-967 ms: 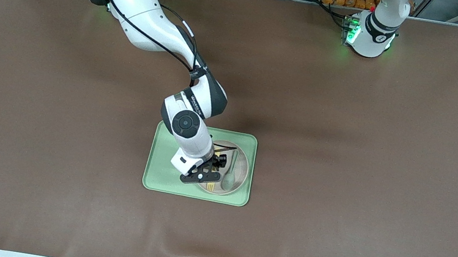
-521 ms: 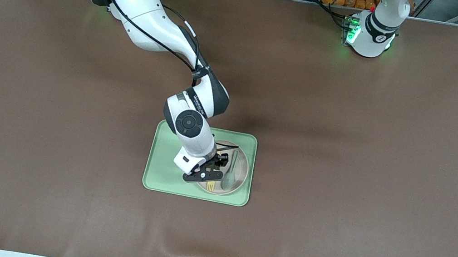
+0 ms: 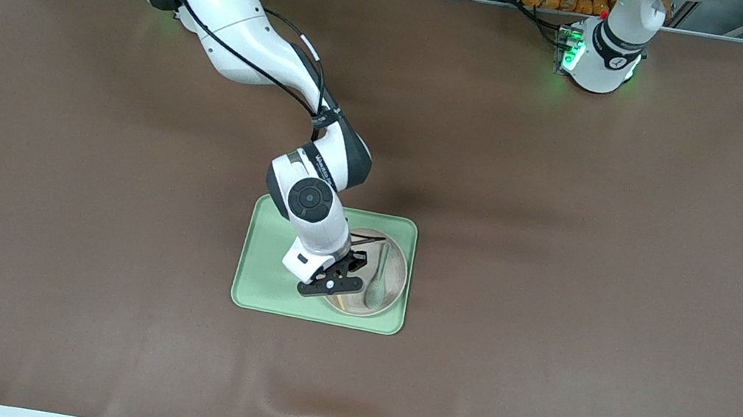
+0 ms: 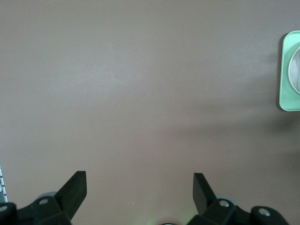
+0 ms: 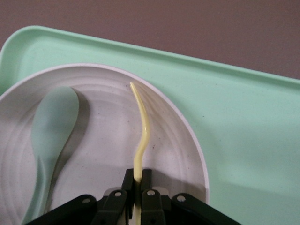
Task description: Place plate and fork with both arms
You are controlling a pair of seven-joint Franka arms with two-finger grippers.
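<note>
Right gripper clamped on thin pale-yellow fork over round ridged plate in smooth green tray; spoon on plate; left gripper wide, waiting over brown desk

Spoon close beside fork on plate

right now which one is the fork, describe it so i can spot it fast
Find the light-green tray in the middle of the brown table, then the round off-white plate on it, at the end toward the left arm. The fork is the thin pale-yellow utensil above that plate, clamped in the right gripper. The grey-green spoon lies flat on the plate beside it, broader and untouched.
</note>
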